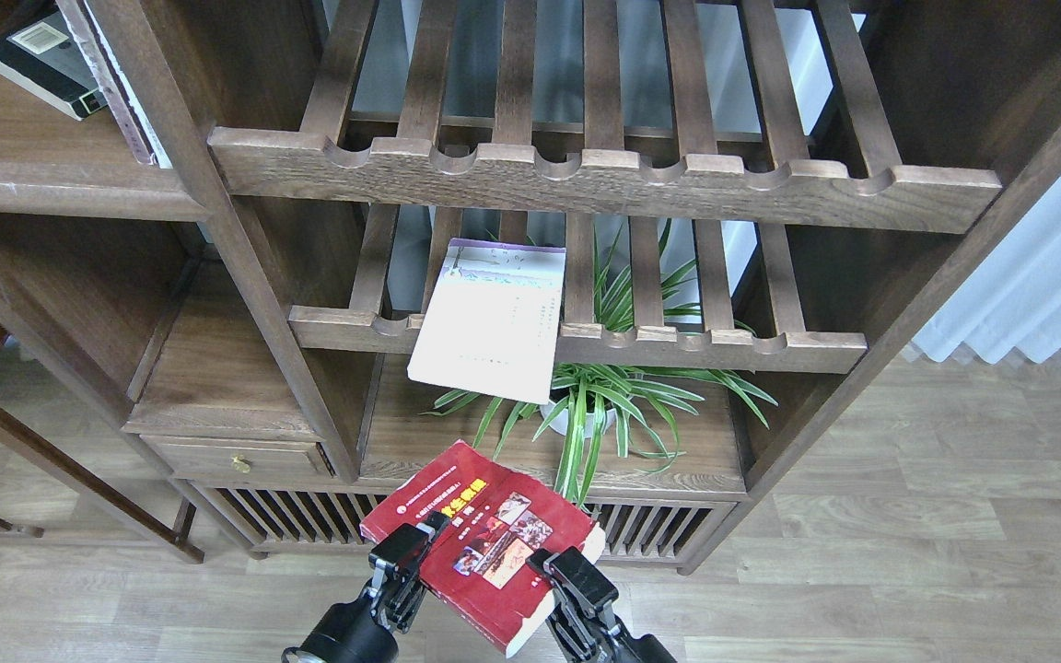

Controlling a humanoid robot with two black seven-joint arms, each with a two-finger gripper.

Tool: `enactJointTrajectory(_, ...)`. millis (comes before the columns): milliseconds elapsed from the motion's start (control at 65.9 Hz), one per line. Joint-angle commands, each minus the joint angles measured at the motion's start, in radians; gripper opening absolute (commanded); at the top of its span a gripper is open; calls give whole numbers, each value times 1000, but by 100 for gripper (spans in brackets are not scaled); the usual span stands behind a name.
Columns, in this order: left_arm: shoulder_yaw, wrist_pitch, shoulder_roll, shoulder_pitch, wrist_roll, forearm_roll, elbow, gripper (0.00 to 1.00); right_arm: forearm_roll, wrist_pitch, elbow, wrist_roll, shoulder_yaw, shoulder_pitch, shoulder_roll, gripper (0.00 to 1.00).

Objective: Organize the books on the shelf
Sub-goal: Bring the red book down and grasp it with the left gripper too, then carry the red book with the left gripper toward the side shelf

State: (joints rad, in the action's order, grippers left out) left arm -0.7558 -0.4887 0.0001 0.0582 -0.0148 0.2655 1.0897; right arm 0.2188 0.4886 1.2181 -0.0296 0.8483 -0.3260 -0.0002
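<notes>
Two pincers, left (406,552) and right (567,575), grip the red book (484,539) from opposite sides, low before the bookcase. Its long axis runs lower right to upper left, toward the solid shelf (61,180), high at left.

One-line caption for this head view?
Both grippers hold a thick red paperback below the slatted rack bearing a white-lavender book.

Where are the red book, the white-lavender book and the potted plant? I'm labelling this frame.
red book (484,543), head view, on its front cover by the photos.
white-lavender book (492,322), head view, middle of its pale cover.
potted plant (577,419), head view, on the white pot's visible side.
</notes>
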Motion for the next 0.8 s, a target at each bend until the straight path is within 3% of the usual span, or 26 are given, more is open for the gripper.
enactJointTrajectory(0,3,0,0,2,12,1,-1,9,-18,0,0,-3,0,1,0,60)
enactJointTrajectory(91,-8,0,0,3,12,1,1,9,-59,0,0,-3,8,2,0,82)
enactJointTrajectory(152,-17,0,11,5,12,1,2,8,-76,0,0,-3,9,2,0,89)
enactJointTrajectory(546,-145,0,204,103,41,-3,33,6,-78,0,0,-1,12,4,0,97)
enactJointTrajectory(637,-218,0,261,135,41,-3,62,6,-78,0,-2,-1,12,4,0,98)
enactJointTrajectory(789,-401,0,370,210,84,-11,124,6,-76,0,-11,-1,11,10,0,99)
